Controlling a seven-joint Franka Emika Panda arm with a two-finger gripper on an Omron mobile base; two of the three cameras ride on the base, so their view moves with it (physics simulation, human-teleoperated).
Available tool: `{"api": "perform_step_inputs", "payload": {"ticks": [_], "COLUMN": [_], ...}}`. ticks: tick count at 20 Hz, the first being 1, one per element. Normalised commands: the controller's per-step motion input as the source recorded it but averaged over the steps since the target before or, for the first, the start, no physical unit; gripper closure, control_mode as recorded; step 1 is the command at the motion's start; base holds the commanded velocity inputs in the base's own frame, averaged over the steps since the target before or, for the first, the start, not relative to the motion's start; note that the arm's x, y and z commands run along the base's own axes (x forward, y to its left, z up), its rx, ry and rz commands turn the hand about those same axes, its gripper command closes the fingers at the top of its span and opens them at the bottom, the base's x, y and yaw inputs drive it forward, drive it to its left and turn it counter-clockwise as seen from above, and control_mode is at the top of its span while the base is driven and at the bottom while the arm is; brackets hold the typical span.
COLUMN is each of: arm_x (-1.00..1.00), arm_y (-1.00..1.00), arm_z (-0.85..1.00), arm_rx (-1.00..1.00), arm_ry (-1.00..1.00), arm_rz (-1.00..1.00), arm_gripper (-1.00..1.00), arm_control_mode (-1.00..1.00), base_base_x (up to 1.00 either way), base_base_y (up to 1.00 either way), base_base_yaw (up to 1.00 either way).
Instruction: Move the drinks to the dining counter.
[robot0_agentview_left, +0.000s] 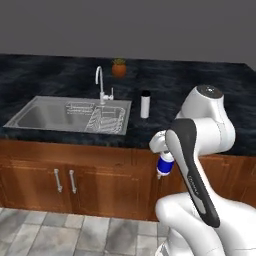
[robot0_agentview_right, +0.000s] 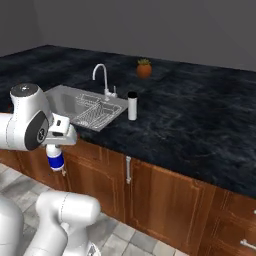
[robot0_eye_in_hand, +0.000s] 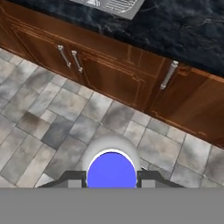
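Although the small bottle (robot0_agentview_left: 164, 165) looked light and rigid, its smooth round body was likely slippery, so you were right, I judge, to take it near the top of the barrel, above the blue label. The gripper (robot0_agentview_right: 55, 159) pointed down and was held well open by the bottle's width, its fingers clamped on either side of that bottle; in the hand view the bottle's blue body (robot0_eye_in_hand: 112, 171) sat squarely between the two dark tips. It hung directly below the hand, out in front of the wooden cabinet doors (robot0_agentview_left: 65, 177), lower than the counter's edge and above the tiled floor (robot0_eye_in_hand: 52, 118). The tall white cylinder (robot0_agentview_left: 145, 104) already stood upright on the black dining counter (robot0_agentview_right: 200, 125), just beside the sink (robot0_agentview_left: 35, 116).
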Motion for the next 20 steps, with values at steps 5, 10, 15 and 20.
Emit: {"api": "perform_step_inputs", "payload": {"ticks": [5, 10, 15, 20], "arm_x": [0.0, 0.0, 0.0, 0.0], "arm_y": [0.0, 0.0, 0.0, 0.0], "arm_z": [0.0, 0.0, 0.0, 0.0], "arm_rx": [0.0, 0.0, 0.0, 0.0], "arm_ry": [0.0, 0.0, 0.0, 0.0], "arm_rz": [0.0, 0.0, 0.0, 0.0], "arm_gripper": [1.0, 1.0, 1.0, 1.0], "arm_control_mode": [1.0, 1.0, 1.0, 1.0], "base_base_x": [0.91, 0.9, 0.31, 0.37], "base_base_y": [-0.08, -0.07, -0.26, 0.5], "base_base_yaw": [-0.14, -0.5, -0.7, -0.37]}}
